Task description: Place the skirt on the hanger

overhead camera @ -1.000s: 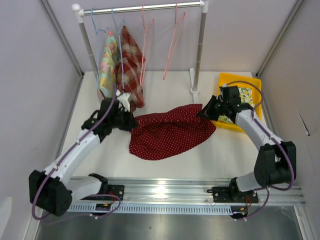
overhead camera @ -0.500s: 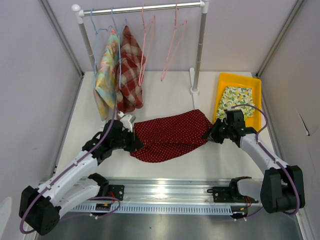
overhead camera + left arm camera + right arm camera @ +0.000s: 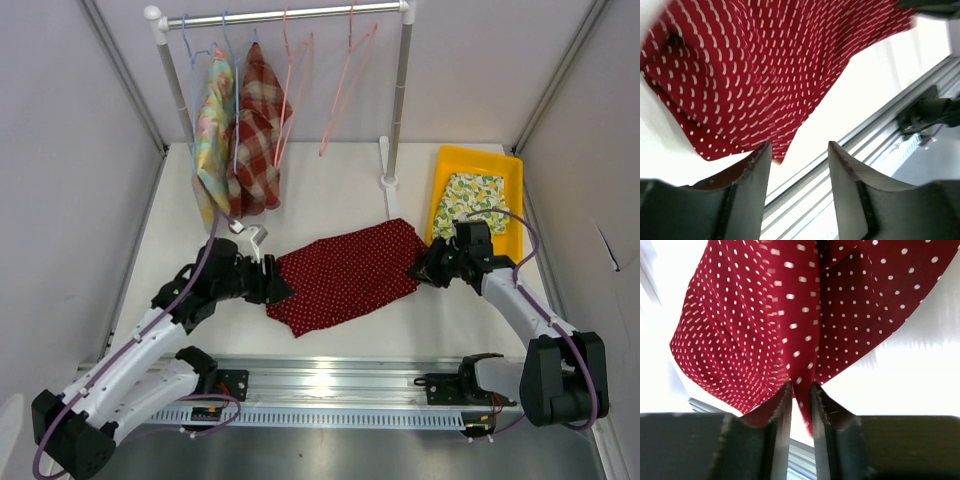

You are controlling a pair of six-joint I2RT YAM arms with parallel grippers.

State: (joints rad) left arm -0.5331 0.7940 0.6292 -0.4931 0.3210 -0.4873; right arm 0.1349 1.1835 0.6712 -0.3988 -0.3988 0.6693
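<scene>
Skirt (image 3: 345, 275) lies flat at the surface's (image 3: 330, 195) near middle, left pincer (image 3: 800, 150) wide just beside it, right pincer (image 3: 801, 390) narrow around a corner (gripped or not, I cannot tell), so both should pinch one edge evenly before lifting toward a pink hanger (image 3: 336, 100).

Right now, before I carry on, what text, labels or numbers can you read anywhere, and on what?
No text can be read in any view.
Small label on the base rail: too small to read.
Red skirt: white dots only, no lettering.
</scene>
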